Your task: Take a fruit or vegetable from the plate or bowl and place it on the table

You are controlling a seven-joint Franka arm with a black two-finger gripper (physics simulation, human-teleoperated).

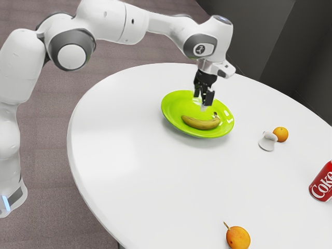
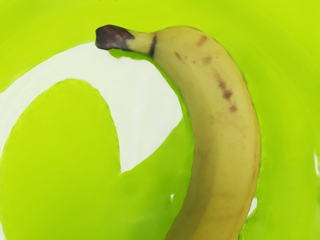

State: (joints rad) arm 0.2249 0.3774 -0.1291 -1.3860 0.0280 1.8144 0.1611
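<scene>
Black two-finger gripper (image 1: pixel 202 101), jaws apart, hangs above the far side of the curved yellow banana (image 1: pixel 201 124), whose length runs from the exterior view's left to right.

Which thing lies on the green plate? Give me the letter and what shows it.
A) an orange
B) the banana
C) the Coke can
B: the banana lies inside the plate's rim, while the can stands on the white table.
</scene>
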